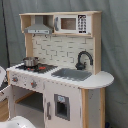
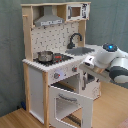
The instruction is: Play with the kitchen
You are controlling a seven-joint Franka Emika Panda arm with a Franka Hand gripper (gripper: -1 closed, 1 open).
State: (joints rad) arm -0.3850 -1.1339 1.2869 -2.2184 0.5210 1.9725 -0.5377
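The kitchen [image 1: 65,55] is a white and light-wood toy unit that fills the middle of both exterior views. A metal pot [image 1: 30,61] stands on its stovetop, beside the grey sink [image 1: 70,74] and the black faucet [image 1: 82,59]. In the second exterior view the oven door [image 2: 70,105] hangs open below the knobs [image 2: 56,76]. My white arm [image 2: 112,62] reaches in from the second exterior view's right. My gripper [image 2: 86,64] is in front of the unit, well away from the counter's front edge. In the first exterior view only white parts of the arm [image 1: 15,122] show at the bottom left.
A range hood [image 2: 47,20] and a microwave shelf [image 2: 77,11] sit on top of the unit. A grey curtain [image 1: 115,45] hangs behind it. The floor [image 2: 15,117] is wood. The open oven door juts into the space in front of the unit.
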